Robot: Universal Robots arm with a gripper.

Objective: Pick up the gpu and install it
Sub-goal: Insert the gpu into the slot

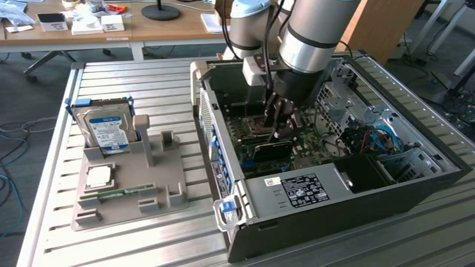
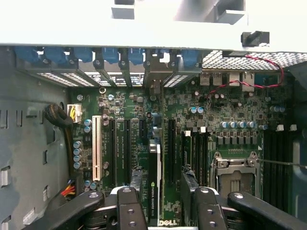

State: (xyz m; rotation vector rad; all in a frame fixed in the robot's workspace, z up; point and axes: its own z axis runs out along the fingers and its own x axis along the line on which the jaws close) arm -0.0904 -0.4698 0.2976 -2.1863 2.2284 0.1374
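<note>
The gpu (image 2: 153,184), a thin, stiff, probably fragile card, was seen edge-on upon the motherboard (image 2: 192,120) between the released gripper (image 2: 163,211) fingers.

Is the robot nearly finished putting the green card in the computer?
Nearly, it seems. Done: the thin green circuit card with the black block is off the grey tray and stands on edge in a motherboard slot inside the open black computer case. In hand: nothing; the pincer is open, straddling the card. Left: whether it is fully pushed in cannot be told.
</note>
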